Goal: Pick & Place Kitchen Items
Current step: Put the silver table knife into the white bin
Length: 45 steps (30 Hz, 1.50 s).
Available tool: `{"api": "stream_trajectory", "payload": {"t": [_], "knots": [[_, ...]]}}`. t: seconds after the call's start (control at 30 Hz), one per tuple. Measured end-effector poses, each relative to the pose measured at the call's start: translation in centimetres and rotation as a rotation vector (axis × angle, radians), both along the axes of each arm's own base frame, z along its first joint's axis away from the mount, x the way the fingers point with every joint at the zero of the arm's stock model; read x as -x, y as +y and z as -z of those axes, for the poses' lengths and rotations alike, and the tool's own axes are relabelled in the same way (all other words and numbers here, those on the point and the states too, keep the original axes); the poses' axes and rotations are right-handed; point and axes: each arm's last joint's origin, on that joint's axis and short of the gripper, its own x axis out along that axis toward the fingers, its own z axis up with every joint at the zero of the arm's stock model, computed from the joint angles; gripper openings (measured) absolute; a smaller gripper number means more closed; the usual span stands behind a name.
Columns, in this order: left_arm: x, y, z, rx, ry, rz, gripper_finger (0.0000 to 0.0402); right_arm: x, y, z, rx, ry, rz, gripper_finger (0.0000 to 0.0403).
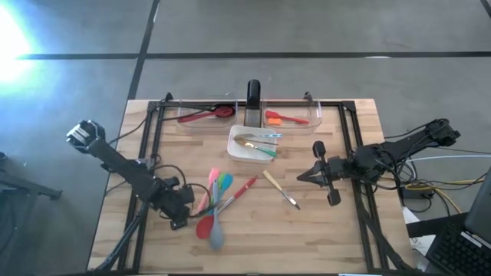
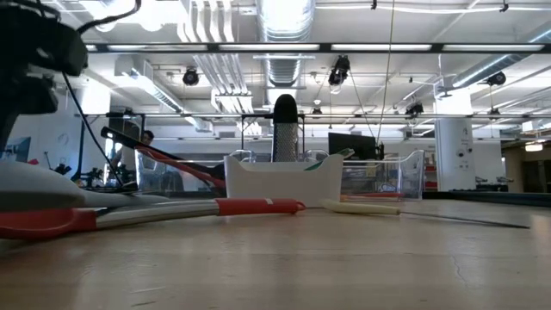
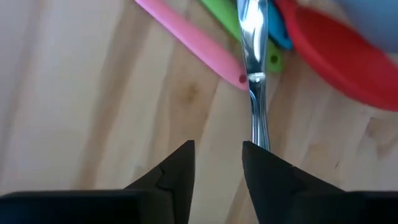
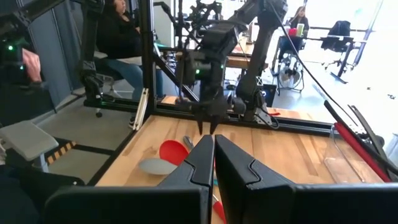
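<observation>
A: On the bench (image 1: pixel 322 222), near its front-left part, where is the left hand (image 1: pixel 178 207)?

B: Low beside the cluster of silicone spoons (image 1: pixel 215 192); its fingers (image 3: pixel 180 171) stand a little apart, and the metal handle (image 3: pixel 255 81) of one utensil lies beneath them; it is not clamped.

A: What lies in that cluster?

B: A pink spoon (image 3: pixel 186 40), a green spoon (image 3: pixel 227 18) and a blue one, fanned together; a red spoon (image 1: pixel 204 227) and a grey spoon (image 1: pixel 217 236) lie bowl to bowl just in front of them; the red spoon's handle slants away to the right.

A: And the right hand (image 1: pixel 316 173)?

B: Hovering over the right half of the bench, fingers (image 4: pixel 199 168) pressed together, holding nothing; a pale-handled knife (image 1: pixel 281 190) lies near it.

A: The rest?

B: The white dish (image 1: pixel 238 152) at centre holds cutlery (image 1: pixel 259 141); behind it, the left clear bin (image 1: pixel 184 116) holds a red and a black utensil; the right clear bin (image 1: pixel 311 116) holds an orange spoon (image 1: pixel 274 117) and a red spatula (image 1: pixel 295 119).
</observation>
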Motion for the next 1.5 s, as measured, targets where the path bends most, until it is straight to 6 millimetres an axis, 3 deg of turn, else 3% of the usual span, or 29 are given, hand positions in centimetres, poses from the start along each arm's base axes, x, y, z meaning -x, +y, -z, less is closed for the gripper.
{"api": "stream_trajectory", "payload": {"t": [0.37,1.07,1.23,1.43,1.5], "knots": [[-1.5,-1.2,2.4,0.073,-0.028,0.013,0.0199,0.0,0.0,0.0,0.004,-0.001,-0.002,0.0008],[-2.5,-2.0,5.3,0.016,0.036,0.028,0.0201,0.0,0.0,0.0,0.005,0.002,-0.003,0.0009],[-2.5,-2.0,5.4,0.010,0.041,0.027,0.0161,0.0,0.0,0.0,0.005,0.002,-0.003,0.0008],[-2.2,-1.9,4.6,0.052,0.024,0.042,0.0043,0.0,0.0,0.0,0.005,0.002,-0.003,0.0008],[-2.0,-1.7,4.3,0.047,0.026,0.049,0.0042,0.0,0.0,0.0,0.005,0.002,-0.003,0.0008]]}}
